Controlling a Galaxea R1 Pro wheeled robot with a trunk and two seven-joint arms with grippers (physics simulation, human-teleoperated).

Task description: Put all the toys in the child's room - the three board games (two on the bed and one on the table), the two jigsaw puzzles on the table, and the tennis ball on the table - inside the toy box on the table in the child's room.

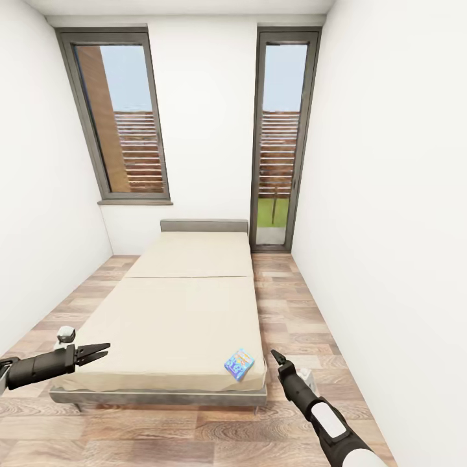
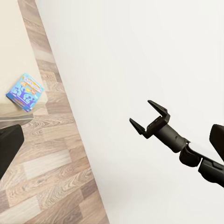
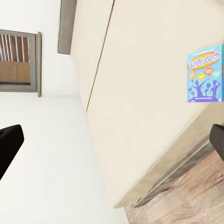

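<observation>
A small blue board game [image 1: 239,364] lies flat on the near right corner of the bed [image 1: 175,305], whose mattress is beige. The same box is in the left wrist view [image 2: 25,92] and in the right wrist view [image 3: 204,73], where its cover reads "Balderdash". My right gripper [image 1: 277,357] hovers open over the floor just right of that corner, a short way from the box; the left wrist view shows it [image 2: 142,112] with fingers apart. My left gripper [image 1: 104,352] is open and empty at the bed's near left corner. The table, toy box, jigsaw puzzles and tennis ball are out of view.
The room is narrow, with white walls close on both sides. Strips of wooden floor [image 1: 285,305] run along each side of the bed and in front of it. A window [image 1: 123,117] and a glazed door [image 1: 280,143] stand in the far wall.
</observation>
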